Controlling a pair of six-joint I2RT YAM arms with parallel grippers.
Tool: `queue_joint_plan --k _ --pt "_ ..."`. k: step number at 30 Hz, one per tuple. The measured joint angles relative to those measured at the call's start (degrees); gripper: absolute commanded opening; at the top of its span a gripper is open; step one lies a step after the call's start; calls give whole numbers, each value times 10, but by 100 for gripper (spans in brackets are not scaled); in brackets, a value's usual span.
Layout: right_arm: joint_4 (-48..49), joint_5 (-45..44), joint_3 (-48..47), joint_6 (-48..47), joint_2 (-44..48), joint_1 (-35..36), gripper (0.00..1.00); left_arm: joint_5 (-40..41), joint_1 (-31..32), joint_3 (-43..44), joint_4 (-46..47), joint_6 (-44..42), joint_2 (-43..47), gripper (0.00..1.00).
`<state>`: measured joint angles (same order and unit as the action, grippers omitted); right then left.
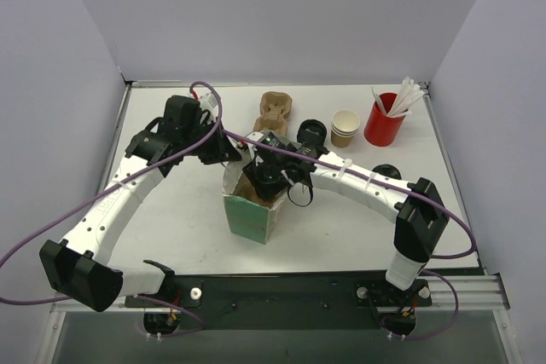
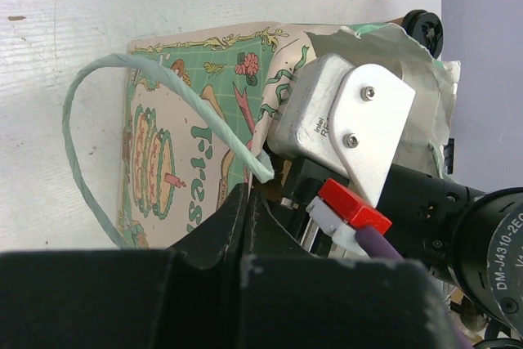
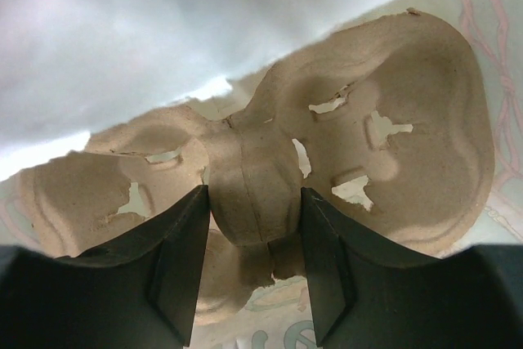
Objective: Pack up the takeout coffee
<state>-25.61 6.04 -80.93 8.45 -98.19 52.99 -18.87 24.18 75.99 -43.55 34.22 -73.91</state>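
A green printed paper bag [image 1: 252, 217] stands open in the middle of the table. My left gripper [image 1: 229, 155] is shut on its far-left rim, by the end of the twisted paper handle [image 2: 163, 79]; the fingertips [image 2: 248, 194] are pressed together. My right gripper [image 1: 269, 178] reaches into the bag's mouth, shut on the centre post of a brown pulp cup carrier [image 3: 261, 185] that hangs inside the bag. A round black lid [image 1: 311, 134], which I take for the takeout coffee, shows just behind the right arm. Its cup body is hidden.
A second pulp carrier [image 1: 275, 111] lies behind the bag. A stack of lidless tan cups [image 1: 345, 128] and a red cup with white sticks [image 1: 384, 121] stand at the back right. Another black lid [image 1: 386, 172] peeks from behind the right forearm. White walls close three sides.
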Motion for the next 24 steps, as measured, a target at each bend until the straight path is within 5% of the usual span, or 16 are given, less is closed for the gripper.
queue_joint_plan --k 24 --pt "-30 -7 -26 -10 -1 4 58 11 5 0 -4 -6 7 0"
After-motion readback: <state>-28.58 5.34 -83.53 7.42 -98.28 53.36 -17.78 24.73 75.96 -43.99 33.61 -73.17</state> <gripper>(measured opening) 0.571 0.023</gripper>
